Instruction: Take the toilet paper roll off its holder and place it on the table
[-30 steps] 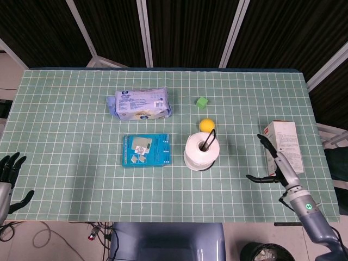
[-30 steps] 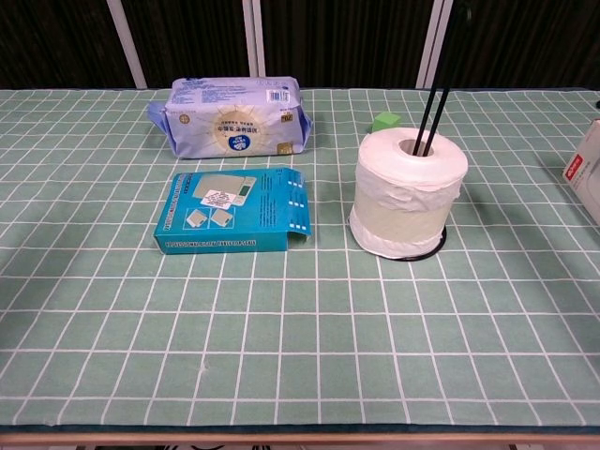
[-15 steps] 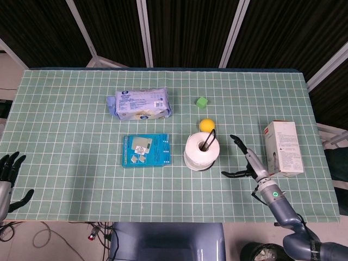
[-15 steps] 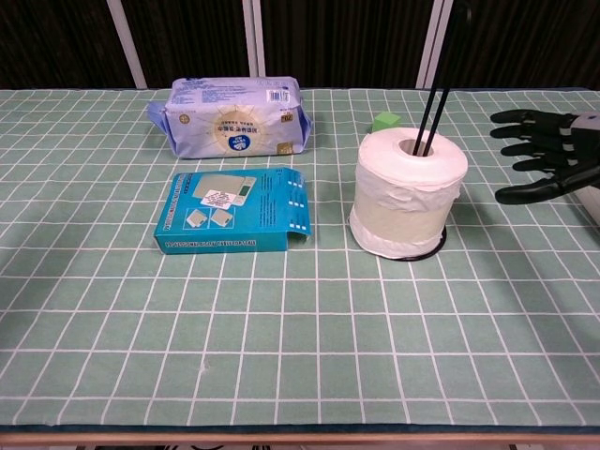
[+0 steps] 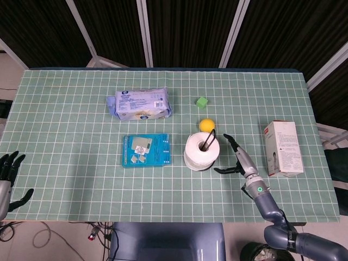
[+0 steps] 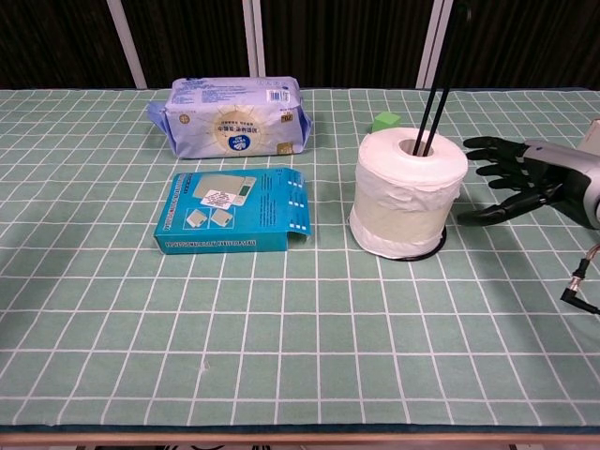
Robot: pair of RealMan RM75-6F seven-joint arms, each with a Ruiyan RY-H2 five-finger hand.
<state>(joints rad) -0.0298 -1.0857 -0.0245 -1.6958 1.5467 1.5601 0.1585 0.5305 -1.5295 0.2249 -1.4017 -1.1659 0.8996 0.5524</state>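
A white toilet paper roll (image 5: 200, 152) (image 6: 407, 195) stands upright on a black wire holder (image 6: 429, 98) near the table's middle; the holder's rods rise through its core. My right hand (image 5: 235, 157) (image 6: 514, 179) hovers open just right of the roll, fingers spread toward it, a small gap between fingertips and paper. At the table's front left corner my left hand (image 5: 9, 174) hangs open above the table's height, seen only in the head view.
A teal box (image 5: 144, 150) (image 6: 234, 210) lies left of the roll. Behind sit a wipes pack (image 5: 139, 104) (image 6: 228, 116), a green cube (image 5: 202, 101) (image 6: 384, 121) and an orange ball (image 5: 206, 124). A white carton (image 5: 283, 148) lies at the right.
My right hand has travelled left from beside the white carton to just short of the roll, still open. The roll and the left hand have stayed put.
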